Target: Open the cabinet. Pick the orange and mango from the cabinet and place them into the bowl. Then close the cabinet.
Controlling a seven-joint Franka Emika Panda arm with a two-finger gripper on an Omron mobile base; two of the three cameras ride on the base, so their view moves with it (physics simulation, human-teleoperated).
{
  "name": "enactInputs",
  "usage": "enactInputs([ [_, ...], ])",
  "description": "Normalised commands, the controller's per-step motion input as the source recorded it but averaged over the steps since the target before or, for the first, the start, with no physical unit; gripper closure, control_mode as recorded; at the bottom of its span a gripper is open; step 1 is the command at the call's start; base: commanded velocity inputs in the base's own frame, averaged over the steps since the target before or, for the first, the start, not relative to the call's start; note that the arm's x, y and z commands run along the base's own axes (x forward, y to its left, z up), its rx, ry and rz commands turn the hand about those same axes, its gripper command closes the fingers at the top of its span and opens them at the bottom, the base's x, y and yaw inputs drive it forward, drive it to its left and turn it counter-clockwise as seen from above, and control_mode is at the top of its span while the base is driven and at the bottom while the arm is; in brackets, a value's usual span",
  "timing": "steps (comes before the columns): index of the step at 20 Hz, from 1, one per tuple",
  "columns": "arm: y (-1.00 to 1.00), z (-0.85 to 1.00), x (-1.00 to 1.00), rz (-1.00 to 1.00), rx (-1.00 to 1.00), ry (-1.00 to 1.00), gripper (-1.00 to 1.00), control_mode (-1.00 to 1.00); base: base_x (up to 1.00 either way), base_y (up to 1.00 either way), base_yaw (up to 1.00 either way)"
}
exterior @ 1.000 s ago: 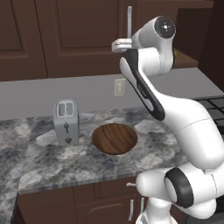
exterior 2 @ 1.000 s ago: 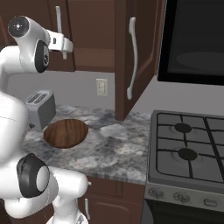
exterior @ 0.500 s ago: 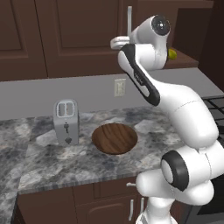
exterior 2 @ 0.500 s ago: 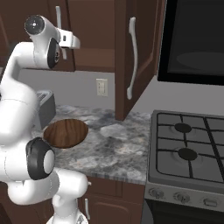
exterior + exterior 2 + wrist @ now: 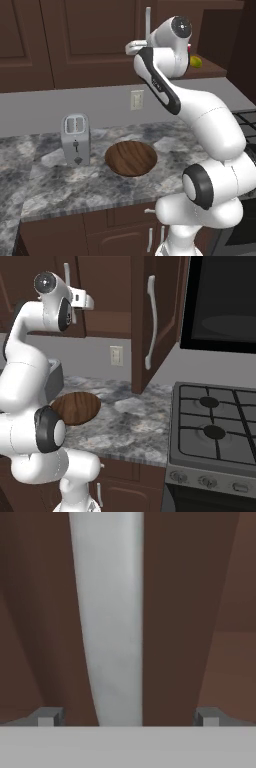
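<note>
Fingers (image 5: 128, 717): standing wide apart, straddling the left door's silver handle (image 5: 110, 612), gripping nothing | cabinet (image 5: 155, 311): right door hanging open | mango (image 5: 196, 61): sitting inside cabinet | bowl (image 5: 131, 158): resting on tabletop (image 5: 60, 185) below cabinet

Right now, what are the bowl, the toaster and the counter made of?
The bowl looks like dark brown wood with a smooth finish: grain streaks run across it. The toaster seems to be brushed metal, silver-grey with a dull shine. The counter looks like polished stone, maybe granite, from its mottled grey and white patches, though it could be an imitation.
</note>
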Motion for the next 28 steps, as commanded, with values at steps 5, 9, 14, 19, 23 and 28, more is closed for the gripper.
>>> enactInputs([
  [5,0.01,-0.25,0.41,0.00,0.00,0.00,1.00,-1.00,0.00,0.00,0.00],
  [9,0.04,-0.29,0.37,0.00,0.00,0.00,1.00,-1.00,0.00,0.00,0.00],
  [14,0.11,-0.26,0.26,0.00,0.00,0.00,1.00,-1.00,0.00,0.00,0.00],
  [19,0.33,-0.13,-0.04,-0.08,0.00,0.00,1.00,-1.00,0.00,0.00,0.00],
  [23,0.55,-0.07,-0.03,-0.20,0.00,0.00,1.00,-1.00,0.00,0.00,0.00],
  [28,0.31,-0.09,0.17,-0.09,0.00,0.00,1.00,-1.00,0.00,0.00,0.00],
])
